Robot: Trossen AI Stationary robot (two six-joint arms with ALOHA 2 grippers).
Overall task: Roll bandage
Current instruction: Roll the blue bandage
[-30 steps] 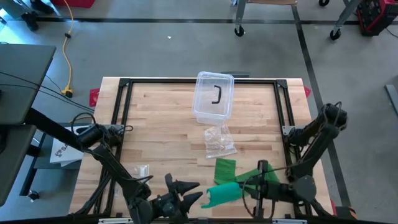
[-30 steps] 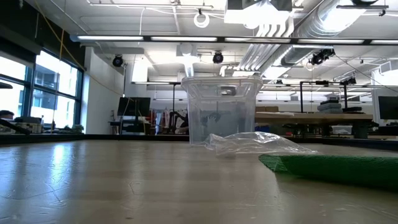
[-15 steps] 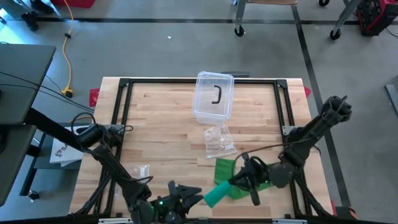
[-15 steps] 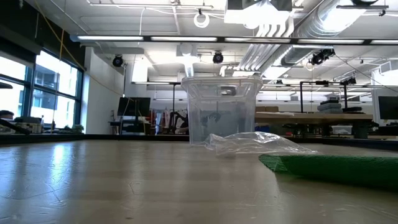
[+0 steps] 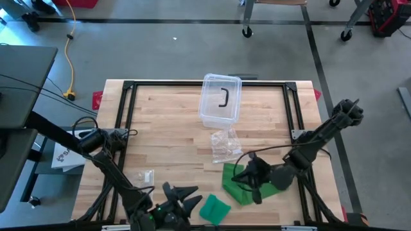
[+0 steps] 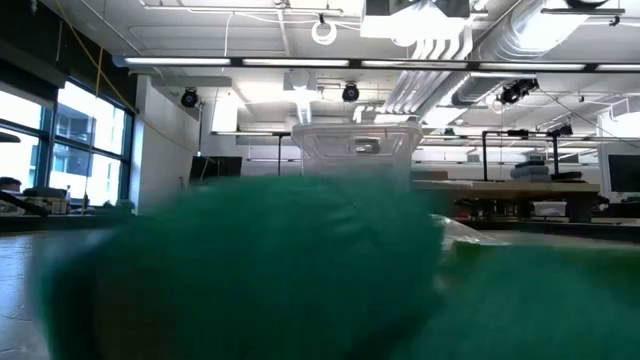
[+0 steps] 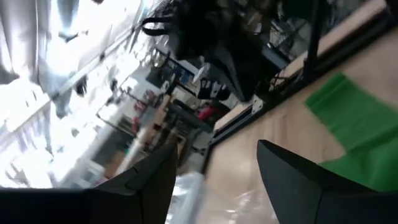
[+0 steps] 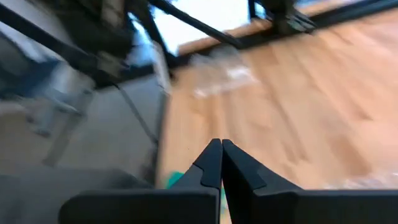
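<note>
The green bandage lies in two parts near the table's front edge. A rolled lump (image 5: 214, 208) rests on the wood and fills the low view as a green blur (image 6: 280, 270). A flat strip (image 5: 239, 185) lies spread just right of it, also in the left wrist view (image 7: 348, 124). My left gripper (image 5: 191, 197) stands open just left of the lump, with nothing between its fingers (image 7: 214, 149). My right gripper (image 5: 236, 178) is shut and hangs over the strip's left part, its tips (image 8: 221, 144) slanting down and holding nothing.
A clear plastic box (image 5: 221, 99) stands at the table's far middle, with a crumpled clear bag (image 5: 226, 146) in front of it. A small white piece (image 5: 148, 175) lies at the front left. A black frame (image 5: 128, 109) borders the wooden top.
The green roll has left my right gripper's tips and dropped onto the table near the front edge, right in front of the low camera. My left gripper has barely moved. My right gripper has swung toward the table's left over the strip and turned.
</note>
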